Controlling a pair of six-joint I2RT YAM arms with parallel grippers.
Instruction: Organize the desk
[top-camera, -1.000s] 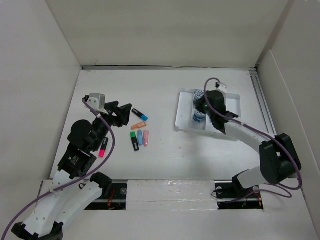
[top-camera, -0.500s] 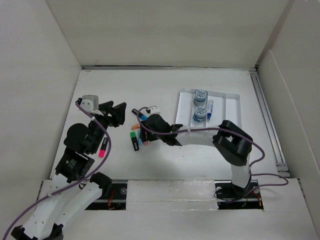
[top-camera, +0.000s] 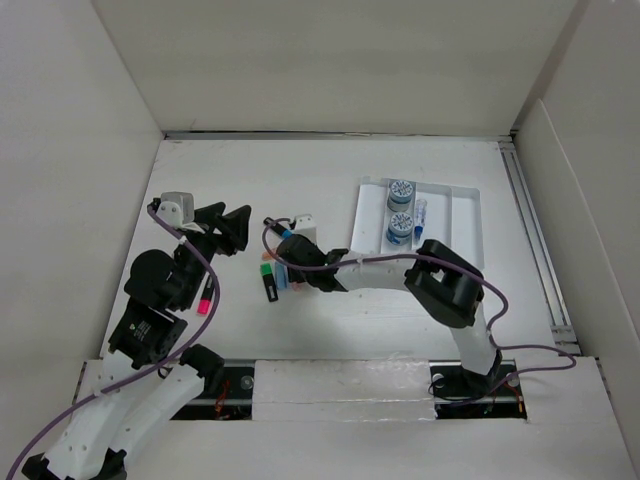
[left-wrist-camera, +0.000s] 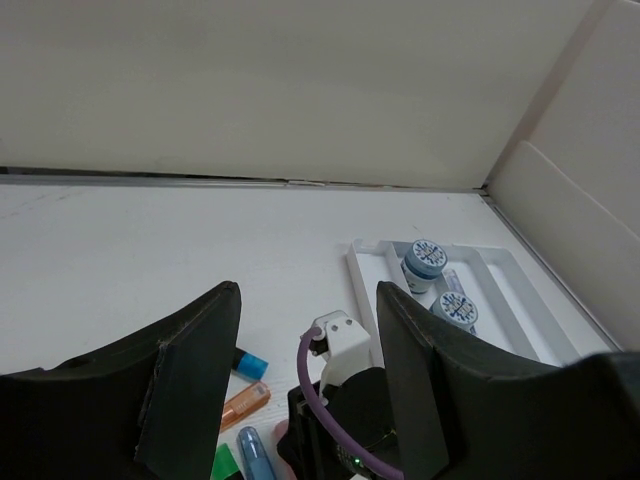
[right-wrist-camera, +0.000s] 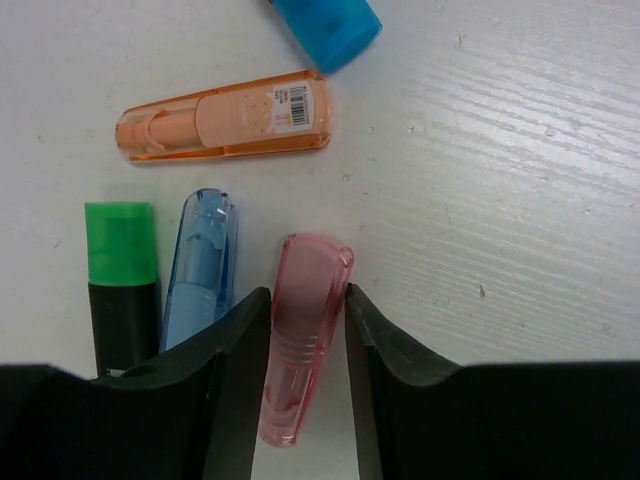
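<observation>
On the white desk (top-camera: 300, 170) lies a cluster of pens. In the right wrist view my right gripper (right-wrist-camera: 305, 300) has its jaws against both sides of a translucent pink pen-shaped case (right-wrist-camera: 300, 330), which lies flat on the desk. Beside it are a blue case (right-wrist-camera: 200, 270), a green-capped black marker (right-wrist-camera: 122, 280), an orange case (right-wrist-camera: 225, 122) and a blue-capped marker (right-wrist-camera: 325, 25). From above, the right gripper (top-camera: 292, 272) sits over this cluster. My left gripper (top-camera: 225, 228) hangs open and empty just left of it (left-wrist-camera: 307, 300).
A white compartmented tray (top-camera: 465, 225) at the right holds two blue-capped bottles (top-camera: 401, 190) (top-camera: 400, 226) and a small vial (top-camera: 420, 215). A pink highlighter (top-camera: 207, 296) lies beside the left arm. White walls enclose the desk; a metal rail (top-camera: 530, 230) runs along the right.
My right arm has swung from the tray across to the pen cluster and lowered its jaws around the pink case. The left gripper has shifted slightly left.
</observation>
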